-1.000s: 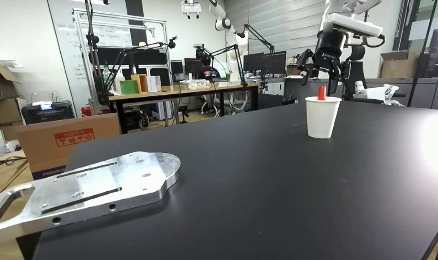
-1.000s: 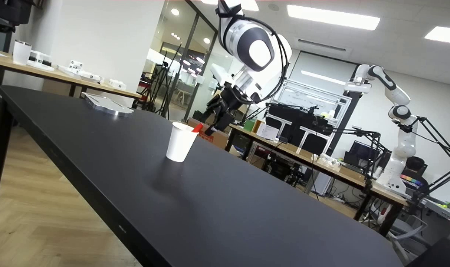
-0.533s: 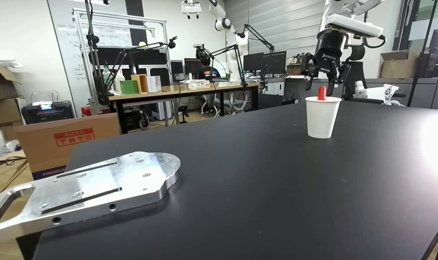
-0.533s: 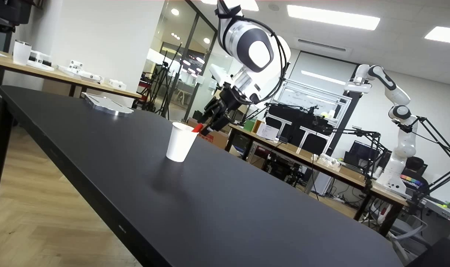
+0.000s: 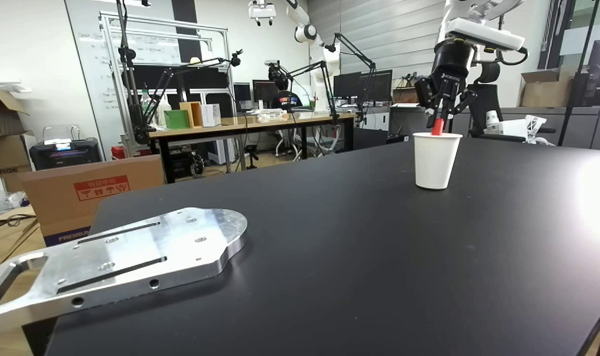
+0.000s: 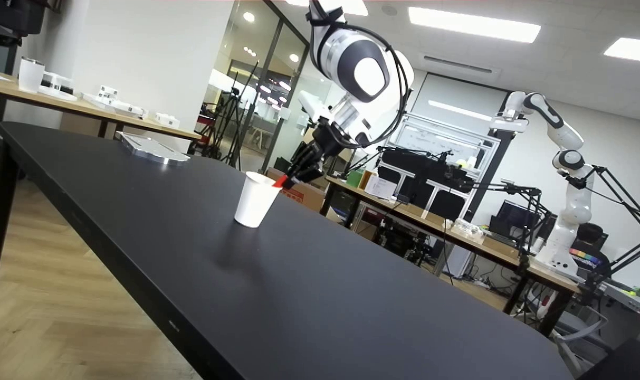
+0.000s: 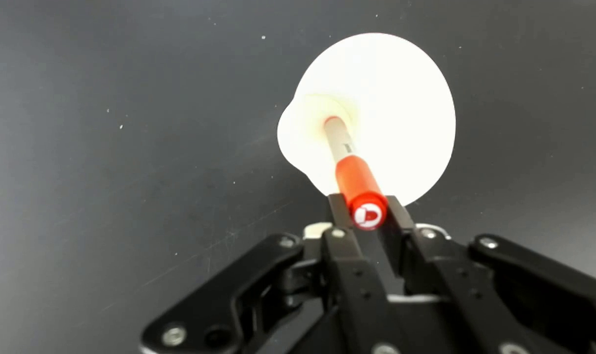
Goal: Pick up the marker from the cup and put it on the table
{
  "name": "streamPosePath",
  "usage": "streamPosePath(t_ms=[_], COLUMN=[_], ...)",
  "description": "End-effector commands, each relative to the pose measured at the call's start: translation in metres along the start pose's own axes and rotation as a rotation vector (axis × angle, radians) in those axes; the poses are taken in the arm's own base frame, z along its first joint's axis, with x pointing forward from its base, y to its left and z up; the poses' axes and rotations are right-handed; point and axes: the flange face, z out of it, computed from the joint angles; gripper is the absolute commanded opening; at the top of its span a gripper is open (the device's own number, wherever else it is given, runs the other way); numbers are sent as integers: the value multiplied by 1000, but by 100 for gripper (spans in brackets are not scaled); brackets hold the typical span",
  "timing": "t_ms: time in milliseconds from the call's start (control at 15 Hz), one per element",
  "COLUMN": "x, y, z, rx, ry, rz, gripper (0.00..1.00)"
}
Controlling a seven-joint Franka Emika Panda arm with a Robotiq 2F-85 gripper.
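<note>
The red-capped marker (image 7: pixel 356 179) stands tilted in the white paper cup (image 7: pixel 406 108), its pale lower body inside. My gripper (image 7: pixel 368 209) is shut on the top of the red cap, with a finger pressed to each side. In an exterior view the red cap (image 5: pixel 438 126) pokes above the rim of the upright cup (image 5: pixel 434 165), below the black gripper. The cup (image 6: pixel 254 203) rests on the black table (image 6: pixel 351 295), with the marker (image 6: pixel 280 181) leaning toward the gripper. The marker's lower tip is hidden.
A silver metal plate (image 5: pixel 146 247) lies across the table's end, away from the cup; it also shows as a small plate (image 6: pixel 153 150). Beyond the table's edge is a cardboard box (image 5: pixel 97 193).
The gripper has come down a little, and its fingers have closed from wide apart onto the marker's cap. Cup and marker have shifted slightly along the table.
</note>
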Motion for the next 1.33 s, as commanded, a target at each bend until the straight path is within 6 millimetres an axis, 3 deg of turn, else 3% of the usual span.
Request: streamPosePath(t_ms=[0, 800, 1000, 1267], x=[5, -8, -15, -30], y=[-4, -20, -22, -26], z=[-8, -34, -49, -86], rx=[-13, 17, 24, 41], ry=[-1, 19, 22, 68], rz=[26, -17, -26, -48], gripper=[5, 5, 5, 5])
